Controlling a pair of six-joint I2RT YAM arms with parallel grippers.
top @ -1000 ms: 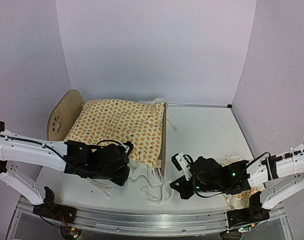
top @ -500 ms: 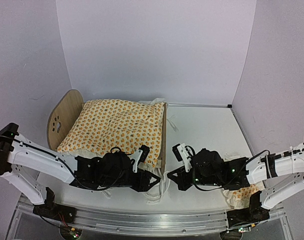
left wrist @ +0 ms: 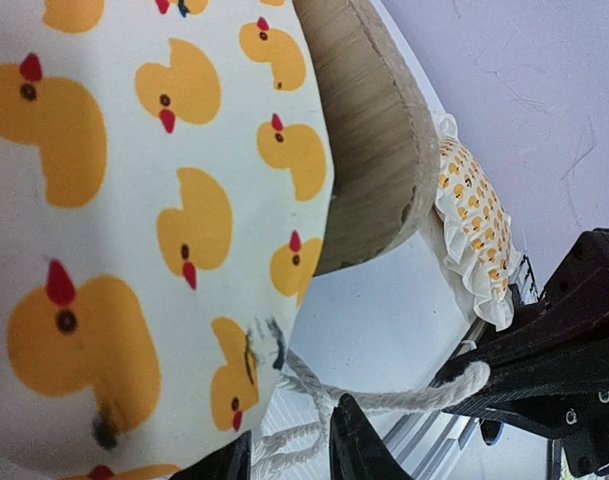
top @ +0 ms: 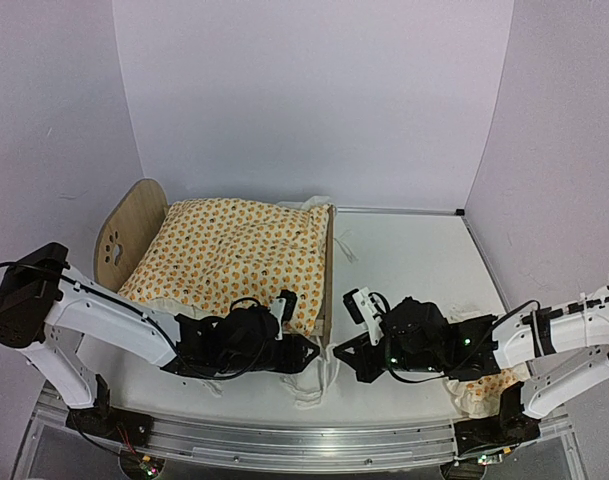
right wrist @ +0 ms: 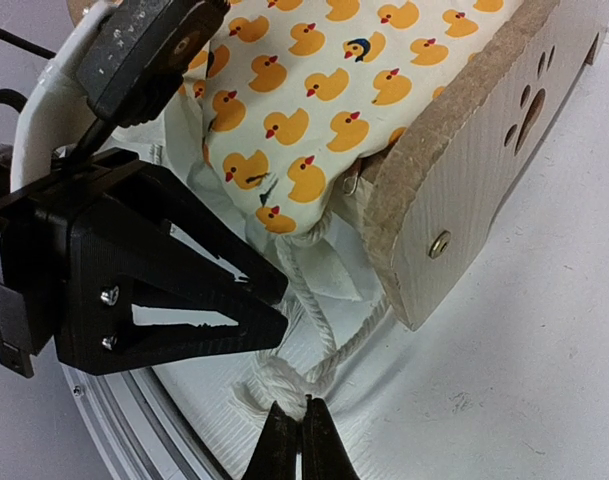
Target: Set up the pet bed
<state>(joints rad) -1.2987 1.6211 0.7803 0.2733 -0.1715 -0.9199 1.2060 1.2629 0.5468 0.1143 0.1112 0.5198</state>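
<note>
The pet bed (top: 124, 235) is a light-wood frame with paw-print end boards (right wrist: 484, 170); a duck-print quilt (top: 234, 250) covers its top. White cords (right wrist: 314, 300) hang from the quilt's near right corner; one is held up off the table, and the others' loose ends lie on it. My left gripper (top: 309, 355) is at that corner, beside the end board (left wrist: 374, 150). Its jaws (left wrist: 289, 462) stand a little apart with cord strands (left wrist: 384, 400) lying between them. My right gripper (right wrist: 292, 425) faces it from the right and is shut on a cord near its end.
A small ruffled duck-print pillow (top: 484, 395) lies at the near right under the right arm, also seen past the end board as the pillow (left wrist: 469, 200). The metal rail (top: 304, 445) runs along the table's near edge. Purple walls close in the back and sides.
My left arm has slid right along the bed's near side to its right corner, and its jaws have come apart. The right gripper has shifted slightly left, still shut.
</note>
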